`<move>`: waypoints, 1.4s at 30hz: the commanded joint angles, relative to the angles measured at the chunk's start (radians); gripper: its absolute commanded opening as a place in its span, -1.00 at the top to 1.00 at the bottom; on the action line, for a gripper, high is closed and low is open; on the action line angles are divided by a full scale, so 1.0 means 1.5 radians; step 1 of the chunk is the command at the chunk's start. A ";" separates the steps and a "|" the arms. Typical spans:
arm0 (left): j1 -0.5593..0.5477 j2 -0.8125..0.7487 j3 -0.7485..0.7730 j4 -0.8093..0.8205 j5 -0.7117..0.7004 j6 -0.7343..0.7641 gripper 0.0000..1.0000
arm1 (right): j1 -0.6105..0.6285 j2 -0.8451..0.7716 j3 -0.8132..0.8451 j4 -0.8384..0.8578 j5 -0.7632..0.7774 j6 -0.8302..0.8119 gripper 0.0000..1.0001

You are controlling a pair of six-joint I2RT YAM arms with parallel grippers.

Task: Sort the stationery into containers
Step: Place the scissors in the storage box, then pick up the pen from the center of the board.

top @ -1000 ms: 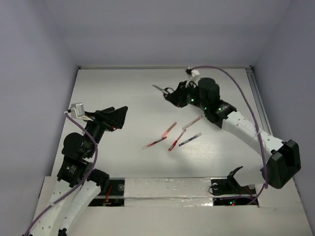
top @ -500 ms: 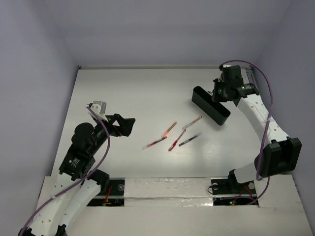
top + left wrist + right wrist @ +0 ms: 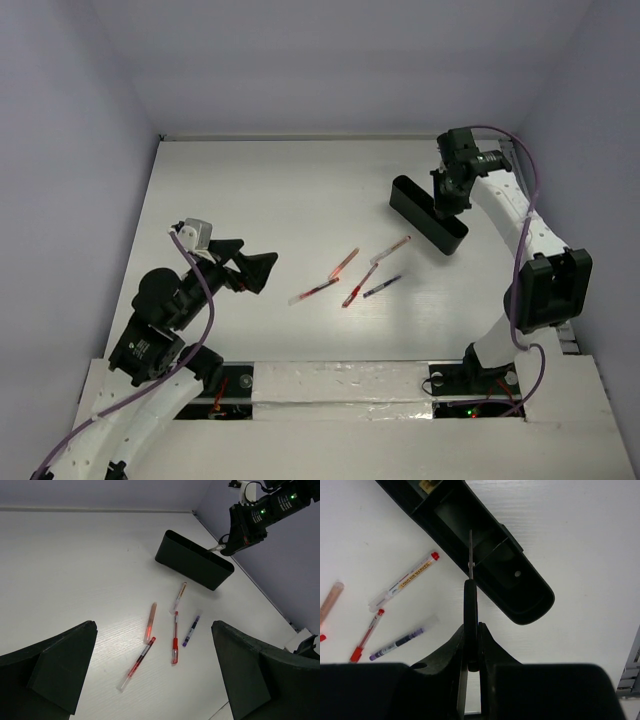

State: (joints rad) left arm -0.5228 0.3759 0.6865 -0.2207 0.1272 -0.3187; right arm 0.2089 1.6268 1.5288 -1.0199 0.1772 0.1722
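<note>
A long black tray lies at the right of the table. My right gripper is shut on black-handled scissors and holds them blade-down over the tray. A beige eraser block lies in the tray's far end. Several red pens and a dark blue pen lie loose mid-table. They also show in the left wrist view, red and blue. My left gripper is open and empty, left of the pens.
White table boxed in by grey-lilac walls at the left, back and right. A metal rail runs along the right edge behind the tray. The right arm's purple cable loops above its forearm.
My right arm has swung from the table's middle to the right and now holds the scissors over the tray. My left gripper has moved nearer and slightly right, still open.
</note>
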 commanded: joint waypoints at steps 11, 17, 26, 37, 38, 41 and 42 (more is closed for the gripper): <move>-0.011 -0.011 -0.001 0.021 -0.012 0.006 -0.98 | -0.007 0.093 0.120 -0.063 -0.011 -0.022 0.99; -0.011 -0.009 0.001 0.020 -0.016 0.004 -0.98 | -0.007 0.111 0.140 -0.057 -0.004 -0.020 0.52; -0.011 -0.002 0.003 0.019 -0.018 0.005 -0.98 | -0.007 0.097 0.167 -0.010 0.010 -0.003 0.03; -0.004 0.019 0.003 0.019 -0.022 0.005 -0.98 | 0.169 -0.023 0.028 0.176 -0.074 0.031 0.16; 0.002 0.019 0.002 0.019 -0.026 0.006 -0.98 | 0.204 -0.025 0.009 0.213 -0.096 0.041 0.29; 0.002 0.022 0.001 0.019 -0.030 0.005 -0.98 | 0.254 -0.021 -0.071 0.288 -0.137 0.079 0.73; 0.009 0.024 0.001 0.019 -0.030 0.005 -0.98 | 0.265 -0.011 -0.095 0.300 -0.141 0.091 0.80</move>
State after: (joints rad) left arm -0.5240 0.4023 0.6865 -0.2264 0.0940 -0.3187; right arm 0.5682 1.5791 1.4742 -0.7113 0.0399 0.2401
